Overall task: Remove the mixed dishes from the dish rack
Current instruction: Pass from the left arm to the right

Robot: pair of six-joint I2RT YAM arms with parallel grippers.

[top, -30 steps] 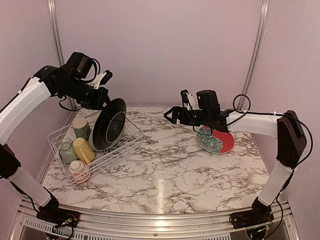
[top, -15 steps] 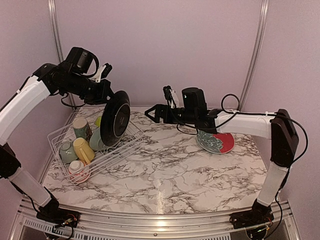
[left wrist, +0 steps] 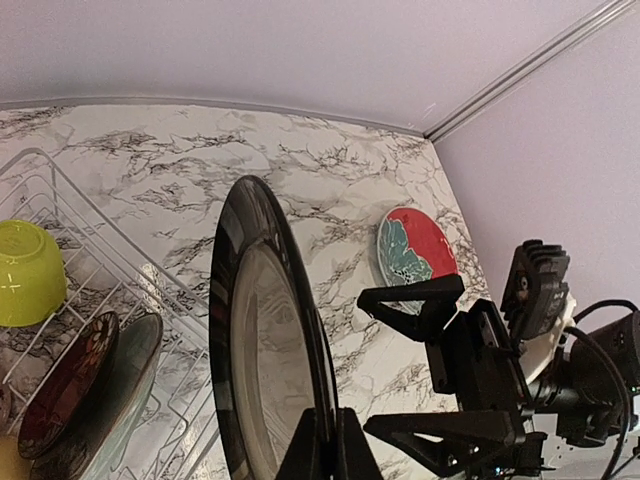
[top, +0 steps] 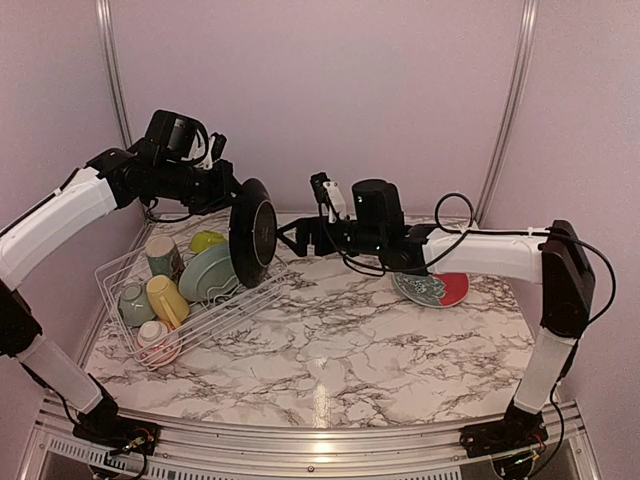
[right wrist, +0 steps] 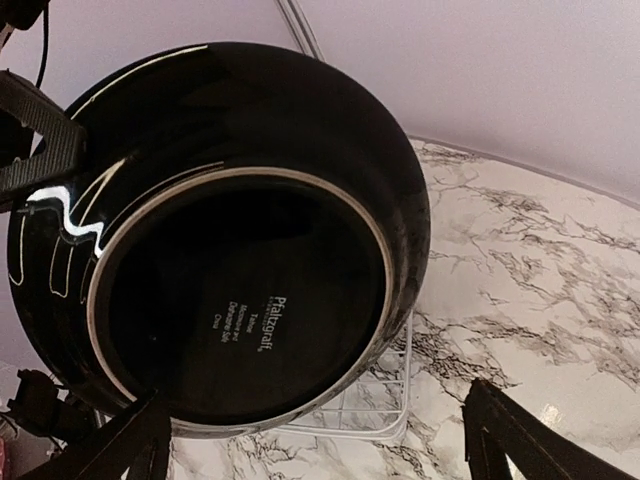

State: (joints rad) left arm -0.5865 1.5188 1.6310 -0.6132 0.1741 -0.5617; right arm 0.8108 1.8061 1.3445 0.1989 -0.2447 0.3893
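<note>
While left gripper [left wrist: 322, 432] pinches one black plate [top: 252, 232], right gripper [top: 290, 238] gapes (one red plate [top: 445, 288] lies aside).

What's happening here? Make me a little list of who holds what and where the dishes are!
black plate: held up on its edge, at the right end of the dish rack
left jaws: shut on the black plate's rim
right jaws: open wide, facing the plate's underside, holding nothing
in the rack: lime bowl, pale green plate, yellow mug, other mugs
on the table: red patterned plate, lying flat on the right side
</note>
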